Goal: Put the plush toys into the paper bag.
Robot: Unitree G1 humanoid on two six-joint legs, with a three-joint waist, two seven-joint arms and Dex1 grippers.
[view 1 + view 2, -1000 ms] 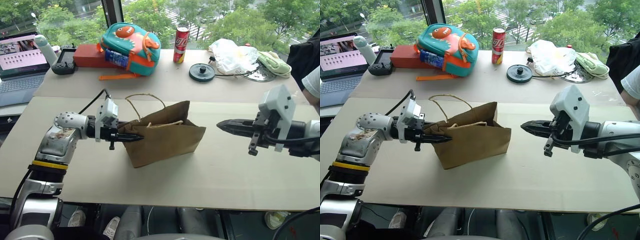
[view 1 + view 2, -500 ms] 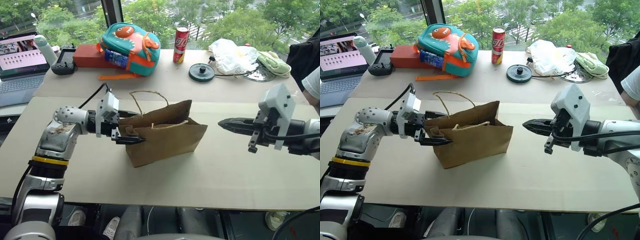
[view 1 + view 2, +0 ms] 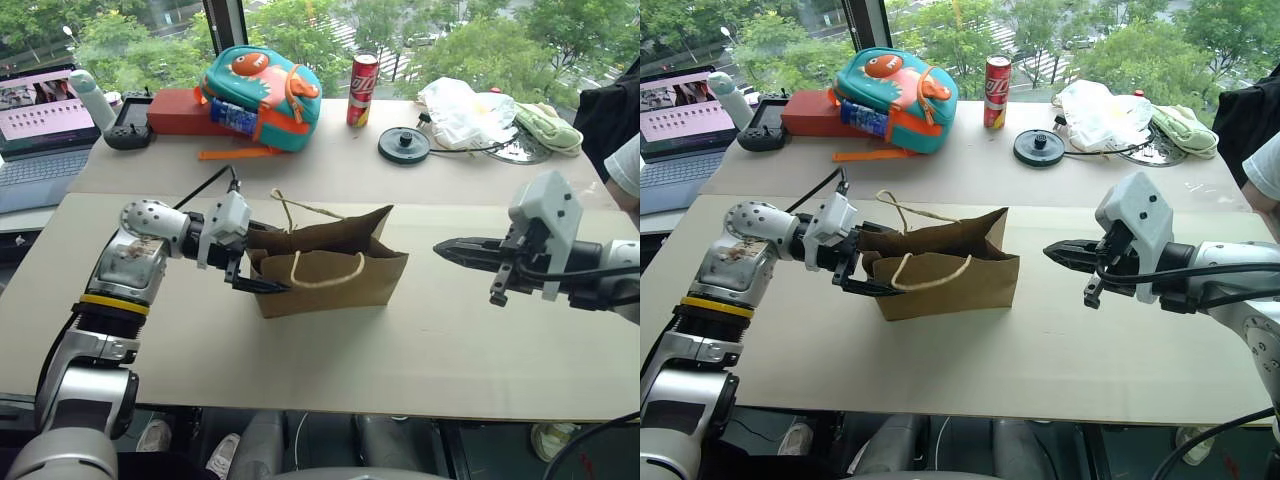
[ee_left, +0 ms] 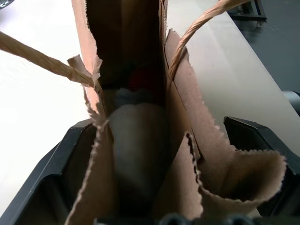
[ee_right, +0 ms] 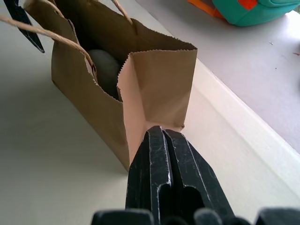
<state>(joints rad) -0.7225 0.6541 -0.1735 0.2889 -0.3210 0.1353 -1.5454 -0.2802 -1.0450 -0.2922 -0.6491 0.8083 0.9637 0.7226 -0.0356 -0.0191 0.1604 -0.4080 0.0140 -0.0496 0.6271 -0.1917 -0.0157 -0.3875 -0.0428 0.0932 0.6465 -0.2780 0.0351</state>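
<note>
The paper bag (image 3: 330, 268) stands upright on the worktop (image 3: 420, 350), mouth up, between the two arms. The left claw (image 3: 252, 262) is at the bag's left end, fingers spread wide. In the left wrist view the two black fingers (image 4: 56, 173) stand on either side of the bag's torn end edge, not clamped on it. Whether they touch the paper is hard to tell.

Inside the bag, the grey toy (image 4: 136, 150) lies near the left end. Behind it a patch of red (image 4: 140, 82) shows deep in shadow, which may be the red toy, but its shape cannot be made out. The right wrist view shows a rounded grey part of the grey toy through the bag's mouth; the rest is hidden by the paper walls.

The right claw (image 3: 1052, 252) hangs above the worktop well to the right of the bag, pointing at it, fingers pressed together on nothing.

One cord handle (image 3: 327, 268) hangs down over the bag's near face; the other rises behind.
</note>
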